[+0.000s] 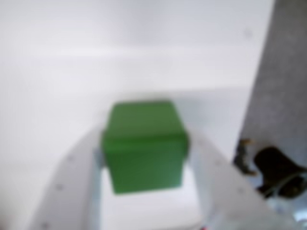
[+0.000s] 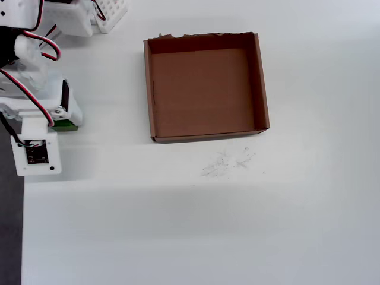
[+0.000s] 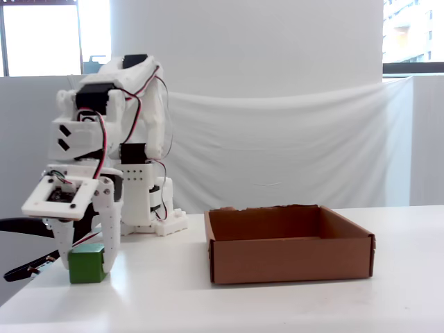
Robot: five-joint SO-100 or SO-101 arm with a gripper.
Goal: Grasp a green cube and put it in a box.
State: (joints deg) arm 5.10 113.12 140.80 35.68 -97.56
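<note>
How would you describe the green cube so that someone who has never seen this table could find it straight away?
Start at the white robot arm at the left of the fixed view and follow it down to its white two-finger claw by the table edge. Between the fingers sits the small bright-green cube, the only green thing, well left of the shallow brown cardboard box.

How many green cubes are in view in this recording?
1. The cube sits on the table between the gripper's jaws, left of the box in the fixed view. The overhead view shows only its edge under the arm; none lie in the box.
</note>
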